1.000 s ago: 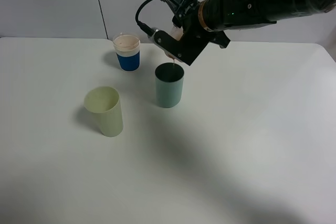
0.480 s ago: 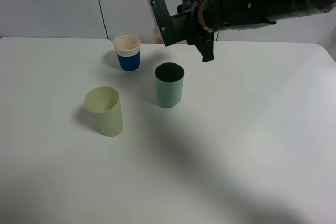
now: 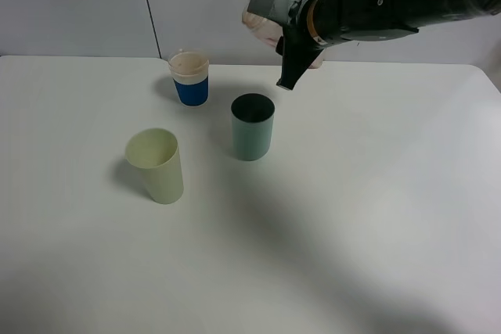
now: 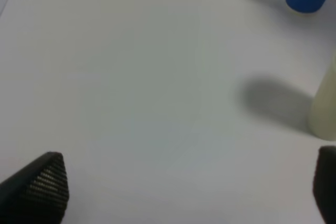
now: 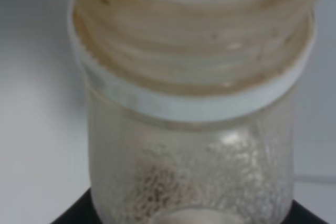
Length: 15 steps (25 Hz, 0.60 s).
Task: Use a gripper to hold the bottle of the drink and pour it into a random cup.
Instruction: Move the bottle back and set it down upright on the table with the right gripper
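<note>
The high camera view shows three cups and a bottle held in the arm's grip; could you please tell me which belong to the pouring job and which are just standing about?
Part of the job:
- right gripper, closed on the bottle
- bottle
- teal cup

Just standing about:
- pale green cup
- blue-banded paper cup
</note>
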Each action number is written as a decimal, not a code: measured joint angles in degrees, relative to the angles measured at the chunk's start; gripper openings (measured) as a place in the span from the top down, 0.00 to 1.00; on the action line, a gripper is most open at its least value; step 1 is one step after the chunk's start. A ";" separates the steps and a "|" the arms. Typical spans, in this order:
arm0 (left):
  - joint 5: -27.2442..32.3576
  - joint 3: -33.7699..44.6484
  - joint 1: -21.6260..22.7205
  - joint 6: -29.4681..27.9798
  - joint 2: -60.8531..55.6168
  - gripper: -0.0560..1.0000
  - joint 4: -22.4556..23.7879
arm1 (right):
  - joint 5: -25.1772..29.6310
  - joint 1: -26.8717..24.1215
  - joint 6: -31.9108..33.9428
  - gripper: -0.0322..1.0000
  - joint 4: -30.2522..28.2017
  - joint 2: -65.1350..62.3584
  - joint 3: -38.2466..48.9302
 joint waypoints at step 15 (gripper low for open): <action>0.00 0.00 0.00 0.00 0.00 0.07 0.00 | -23.44 -11.29 -4.80 0.62 33.97 -2.76 6.72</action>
